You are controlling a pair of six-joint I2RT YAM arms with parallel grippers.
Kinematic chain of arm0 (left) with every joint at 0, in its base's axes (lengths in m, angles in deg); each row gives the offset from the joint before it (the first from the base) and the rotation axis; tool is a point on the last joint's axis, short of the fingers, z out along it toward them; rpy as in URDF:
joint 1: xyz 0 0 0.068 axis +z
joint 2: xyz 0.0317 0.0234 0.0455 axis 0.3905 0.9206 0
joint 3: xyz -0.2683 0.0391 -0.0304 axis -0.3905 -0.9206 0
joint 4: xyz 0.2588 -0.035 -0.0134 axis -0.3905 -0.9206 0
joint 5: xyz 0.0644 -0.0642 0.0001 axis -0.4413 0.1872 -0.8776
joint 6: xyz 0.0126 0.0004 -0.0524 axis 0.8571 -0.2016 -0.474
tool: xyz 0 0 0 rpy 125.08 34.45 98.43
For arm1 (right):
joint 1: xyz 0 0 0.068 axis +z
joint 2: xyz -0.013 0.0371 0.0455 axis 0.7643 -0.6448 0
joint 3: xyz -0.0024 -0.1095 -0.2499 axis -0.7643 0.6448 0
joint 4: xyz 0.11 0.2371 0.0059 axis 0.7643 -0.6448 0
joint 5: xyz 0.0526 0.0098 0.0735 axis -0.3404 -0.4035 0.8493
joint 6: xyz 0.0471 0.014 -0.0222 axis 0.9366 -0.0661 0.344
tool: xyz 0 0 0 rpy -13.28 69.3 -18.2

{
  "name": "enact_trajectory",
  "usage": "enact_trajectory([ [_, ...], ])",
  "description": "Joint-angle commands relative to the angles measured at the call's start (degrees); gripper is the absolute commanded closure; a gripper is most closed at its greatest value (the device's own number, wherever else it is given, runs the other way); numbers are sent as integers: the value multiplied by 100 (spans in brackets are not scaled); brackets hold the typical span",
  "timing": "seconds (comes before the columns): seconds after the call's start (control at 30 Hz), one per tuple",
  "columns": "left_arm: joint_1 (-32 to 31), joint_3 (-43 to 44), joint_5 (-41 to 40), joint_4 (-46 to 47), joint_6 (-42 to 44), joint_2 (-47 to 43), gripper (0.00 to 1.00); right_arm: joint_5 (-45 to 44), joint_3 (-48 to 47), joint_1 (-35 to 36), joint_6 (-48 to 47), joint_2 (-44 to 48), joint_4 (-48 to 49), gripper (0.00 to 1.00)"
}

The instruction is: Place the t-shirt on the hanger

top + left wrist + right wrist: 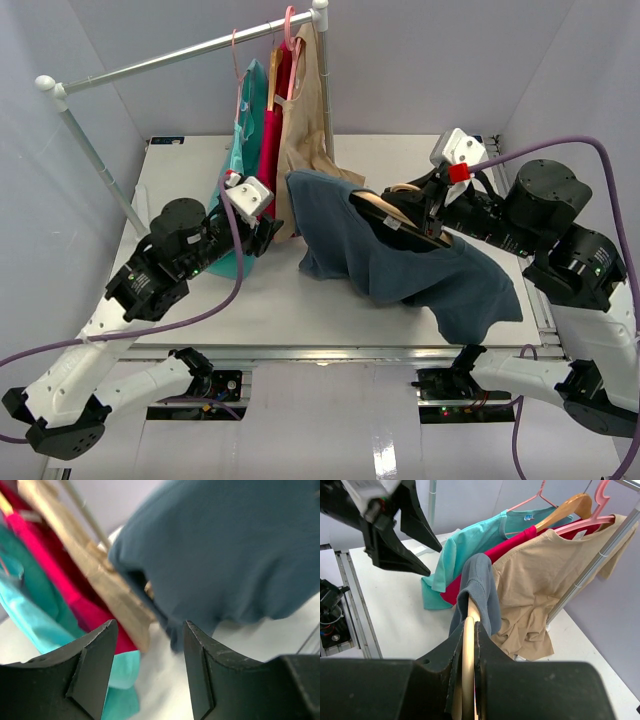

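- Where the rail [180,55] slopes across the back left, nothing of the task hangs from it. A turquoise garment [243,130], a red garment [270,150] and a beige garment [305,130] crowd its right end, each on its own hanger.
- Left fingers [268,230]: low in front of those hanging garments, just beside the left edge of the t-shirt [400,265]. They are released, spread apart with nothing between them, and the wrist view shows no cloth touching them. Judgement: they are placed there to take the shirt's free edge.
- T-shirt: raised over the middle of the bench [290,310], on the hanger [380,210], with both shoulders over its ends. Its left part peaks high over the far end, while the rest sags to the right front and hangs clear of the bench.
- Hanger: tilted, with both ends buried in the cloth and only its middle and peach-orange hook bare. It passes through the neck opening.
- Right fingers [418,213]: clenched on the hanger's wooden bar near the hook, holding it clear of the bench. Judgement: it is held up so the cloth hangs by its own weight and can be pulled along the wood.
- Judgement on progress: far along. Both ends are covered.
- Risk: the shirt may slide off if the hanger tips further.
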Motion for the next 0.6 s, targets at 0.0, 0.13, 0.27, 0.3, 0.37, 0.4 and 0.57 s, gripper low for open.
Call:
enact_trajectory([
  [0.0,5,-368,-423,198,-8,110,35,-195,-164,-6,33,-22,416,92],
  [0.13,5,-455,92,361,-99,198,35,-488,253,-6,222,-177,664,92],
  [0.27,5,-265,952,378,36,-8,32,26,689,-6,158,180,617,92],
  [0.3,5,-178,1213,317,70,-42,31,122,774,-6,163,287,591,92],
  [0.37,5,38,1874,169,110,-55,29,317,988,-10,169,471,552,92],
  [0.4,6,173,2255,92,105,-33,29,441,1134,-14,158,542,549,92],
  [0.57,5,1051,3006,-471,220,421,28,1411,1468,-12,79,693,472,92],
])
